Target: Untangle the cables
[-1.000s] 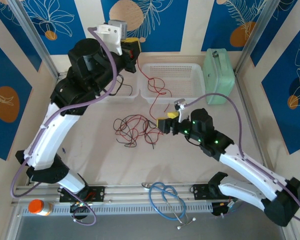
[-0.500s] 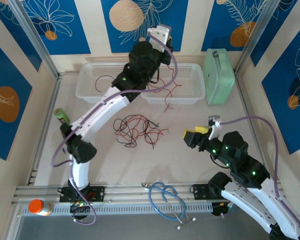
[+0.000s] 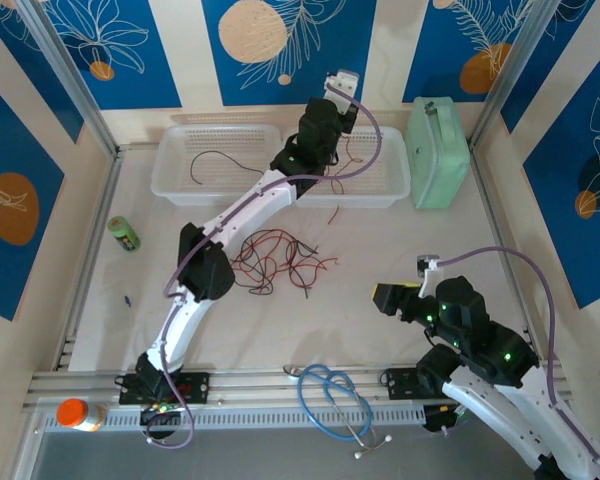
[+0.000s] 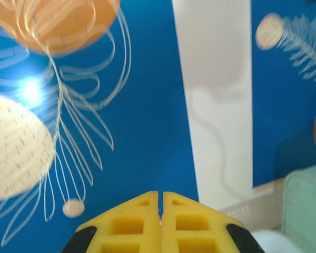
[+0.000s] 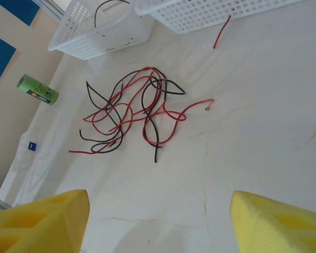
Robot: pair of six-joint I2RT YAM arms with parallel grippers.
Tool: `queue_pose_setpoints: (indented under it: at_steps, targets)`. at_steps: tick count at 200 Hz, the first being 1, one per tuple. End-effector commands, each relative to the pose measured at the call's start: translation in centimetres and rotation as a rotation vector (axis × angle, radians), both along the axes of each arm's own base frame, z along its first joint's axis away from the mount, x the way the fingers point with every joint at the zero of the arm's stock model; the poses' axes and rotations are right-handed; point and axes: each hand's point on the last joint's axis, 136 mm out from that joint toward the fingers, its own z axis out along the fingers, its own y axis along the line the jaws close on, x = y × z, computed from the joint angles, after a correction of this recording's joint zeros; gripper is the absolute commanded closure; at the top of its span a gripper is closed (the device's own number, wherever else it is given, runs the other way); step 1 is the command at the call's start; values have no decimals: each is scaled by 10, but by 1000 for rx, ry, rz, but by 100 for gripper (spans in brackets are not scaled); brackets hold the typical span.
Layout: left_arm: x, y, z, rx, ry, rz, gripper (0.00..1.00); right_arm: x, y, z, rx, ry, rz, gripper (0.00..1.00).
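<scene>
The left jaws are pressed fully together, their yellow pads [image 4: 142, 232] meeting along a thin seam; no strand shows between them, so I cannot tell whether a wire is pinched there. They point at the blue back wall, high over the right basket [image 3: 395, 188]. A second ago they hung further left, near where the two baskets meet, with a red strand trailing down to the tangle; since then the left arm [image 3: 250, 205] has swung across and stretched far out. A red wire [image 3: 352, 152] now lies in the right basket, its tail hanging over the front rim onto the worktop [image 3: 400, 250]. A black wire [image 3: 215, 165] lies alone in the left basket [image 3: 165, 190], so I judge that one strand has been drawn free and sorted by colour.

The right jaws stand wide apart with only bare worktop between them. A second ago they sat just beside the tangle; the right arm [image 3: 480, 350] has since drawn back toward its near corner, well apart from the wires, which reads as letting go after steadying the pile.

The remaining cables [image 3: 275, 262] lie mid-worktop, seemingly unmoved; they are thin red and black strands looped loosely over one another with several crossings. One red end curls out to the right and one black end points toward the near edge. They look light and springy, so I expect a pulled strand to drag its neighbours along; several strands are still to be separated.
</scene>
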Motion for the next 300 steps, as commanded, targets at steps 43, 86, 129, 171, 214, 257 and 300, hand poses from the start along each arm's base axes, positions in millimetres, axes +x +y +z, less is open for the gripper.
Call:
queue_pose_setpoints:
  at_steps: [43,86,129,171,214,257,300]
  targets:
    - [21,-13,-129,-17,344,-82,97,9,6,-6,-47,121,-31,32]
    - [-5,-32,-180,45,539,-233,77,17,7,-15,-91,202,-70,32]
    - [-26,-22,-192,118,642,-251,36,27,26,-23,-119,322,-28,32]
    - [-45,-12,-142,124,612,-288,0,45,47,-32,-104,434,-20,37]
    - [-74,5,-73,102,556,-323,0,66,70,-45,-95,532,-15,43]
    - [-122,39,-46,90,607,-308,0,93,97,-68,-132,598,26,49]
    - [-184,86,-65,1,690,-305,0,136,103,-90,-346,502,106,58]
